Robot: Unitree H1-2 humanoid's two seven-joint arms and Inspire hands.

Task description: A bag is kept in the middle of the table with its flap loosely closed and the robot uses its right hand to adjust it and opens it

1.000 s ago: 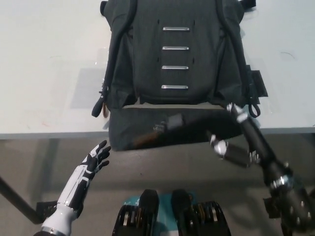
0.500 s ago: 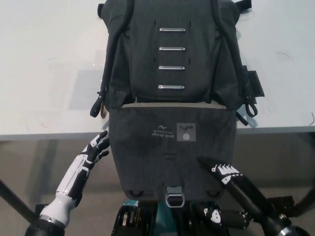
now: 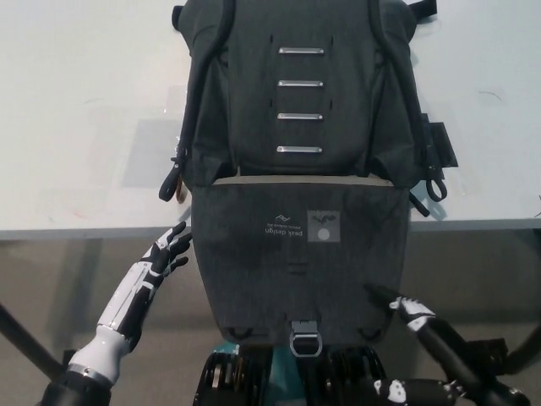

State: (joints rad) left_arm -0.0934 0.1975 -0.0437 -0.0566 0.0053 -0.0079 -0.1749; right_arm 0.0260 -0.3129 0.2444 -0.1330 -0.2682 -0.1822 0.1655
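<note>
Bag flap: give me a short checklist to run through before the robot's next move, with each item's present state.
1. Flap open, hanging over the table edge toward the robot: ok.
2. Bag body lying flat on the table, not sliding off: ok.
3. Right hand clear of the flap: not yet, fingers still over its lower right corner, holding nothing.
4. Left hand open, resting beside the flap's left edge; whether it touches the flap: cannot tell.
5. Buckle hangs free at the flap's lower edge, not caught on a hand: ok.
6. Side straps lie on the table, not snagged: ok on the left and on the right.
</note>
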